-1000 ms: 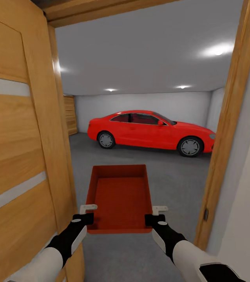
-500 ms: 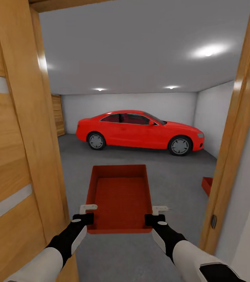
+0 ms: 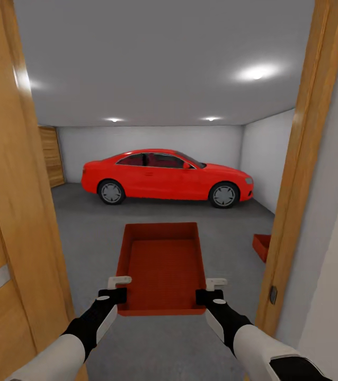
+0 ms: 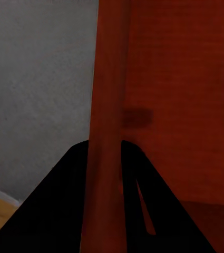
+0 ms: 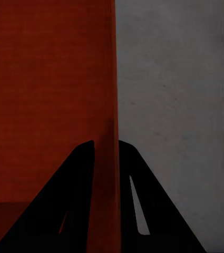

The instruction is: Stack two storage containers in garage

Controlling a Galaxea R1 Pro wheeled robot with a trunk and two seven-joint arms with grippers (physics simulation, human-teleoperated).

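A: Where is the open orange-red rectangular plastic bin [image 3: 161, 267]?
B: Between the two claws, held level above the dark-grey concrete floor [image 3: 95, 233]. The left claw [image 3: 117, 288] is clamped on its left wall near the corner closest to the robot, and the right claw [image 3: 211, 290] is clamped on its right wall.
A: Do the wrist cameras agree?
B: Yes. In the left wrist view the dark fingers [image 4: 54, 211] straddle the red wall; the right wrist view shows the same.
A: And the second orange-red plastic bin [image 3: 261, 246]?
B: On the floor ahead and right of the right claw, partly hidden by the wooden door frame [image 3: 296, 174]. A red car [image 3: 166, 177] stands well beyond both claws; the open orange-wood door [image 3: 5, 211] is left of the left claw.
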